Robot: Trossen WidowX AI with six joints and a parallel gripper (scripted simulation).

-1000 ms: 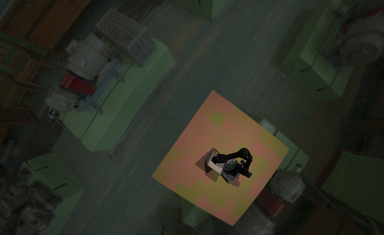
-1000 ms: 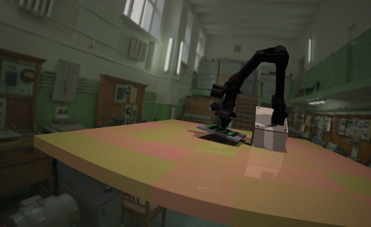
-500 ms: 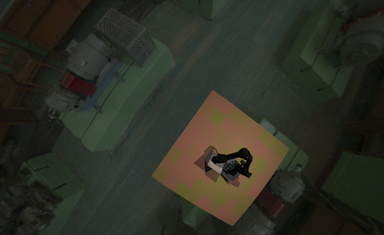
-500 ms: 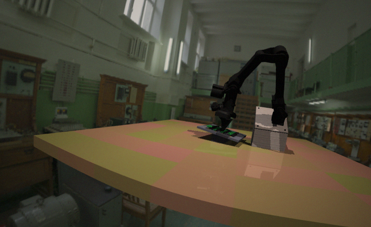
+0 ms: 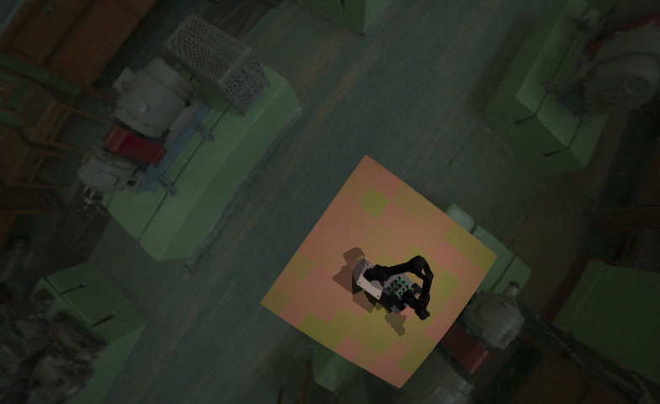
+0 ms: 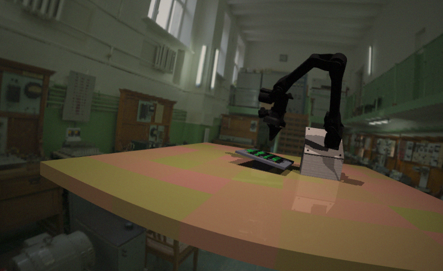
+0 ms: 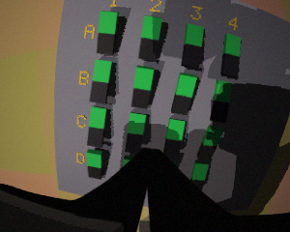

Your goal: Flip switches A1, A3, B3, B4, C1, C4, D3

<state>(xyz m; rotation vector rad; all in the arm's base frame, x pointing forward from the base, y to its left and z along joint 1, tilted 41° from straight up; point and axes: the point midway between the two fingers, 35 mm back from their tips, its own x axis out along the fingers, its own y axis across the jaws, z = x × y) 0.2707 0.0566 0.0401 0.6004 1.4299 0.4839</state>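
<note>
A black robot arm (image 6: 336, 77) stands on a pale box (image 6: 321, 166) on a big table (image 6: 200, 214). The table has pink, yellow and green patches. The arm goes up, bends over at the top and reaches down to the left of the picture. Its gripper (image 6: 272, 138) points down, with its fingers shut. It hangs above a gray panel (image 6: 286, 165), not touching it. The panel is tilted and has green and black switches (image 6: 266, 157) on top. A dark shadow lies under it. A wooden chair (image 6: 175, 247) peeks out below the table.
</note>
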